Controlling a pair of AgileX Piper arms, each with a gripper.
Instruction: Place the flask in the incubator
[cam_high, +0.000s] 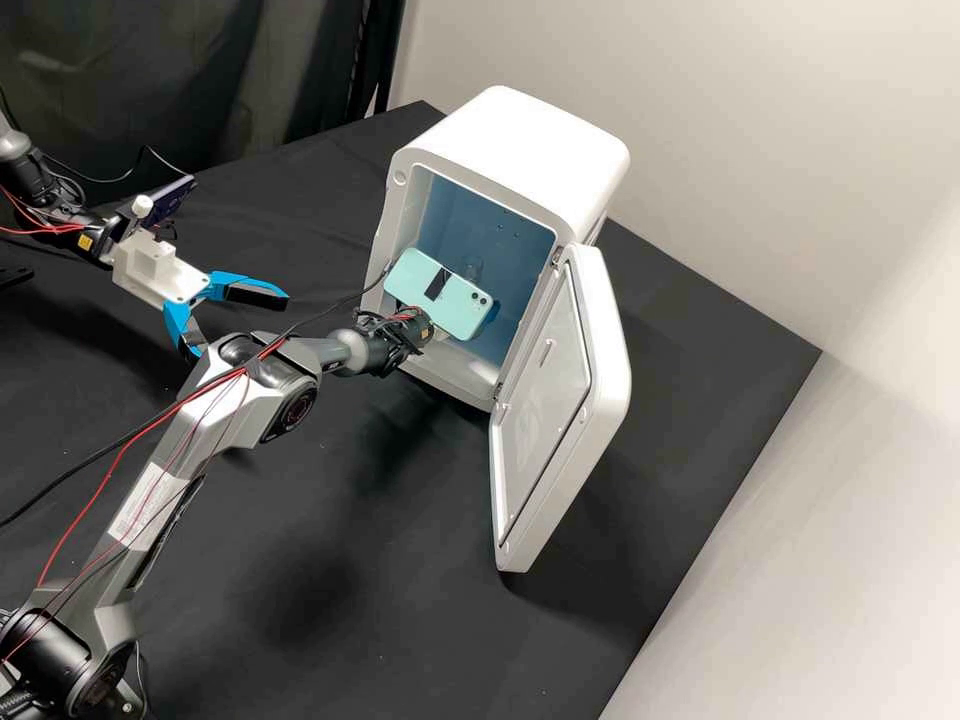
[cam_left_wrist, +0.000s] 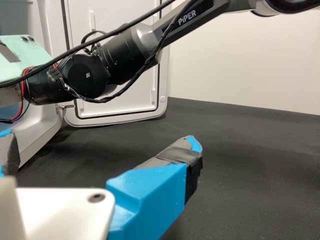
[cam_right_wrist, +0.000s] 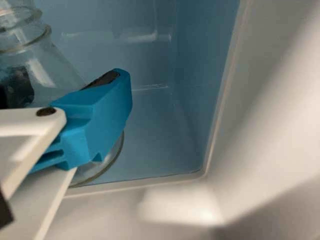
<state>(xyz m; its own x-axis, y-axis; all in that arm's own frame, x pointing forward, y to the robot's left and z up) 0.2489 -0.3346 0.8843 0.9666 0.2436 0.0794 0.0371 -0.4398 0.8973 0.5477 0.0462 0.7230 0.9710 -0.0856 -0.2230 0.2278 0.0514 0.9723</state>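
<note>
Flask (cam_right_wrist: 35, 55) is resting inside the incubator (cam_high: 520, 150), right pincer (cam_right_wrist: 60, 82) clasping it. Left pincer (cam_high: 235, 318) is hovering wide open.

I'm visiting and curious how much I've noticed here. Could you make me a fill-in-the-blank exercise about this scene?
1. The door of the incubator stands ___.
2. Its inside walls are coloured ___.
3. The right tool holds a flask of clear ___.
4. The left tool, above the bench, holds ___.
Missing words: open; blue; glass; nothing.
</note>
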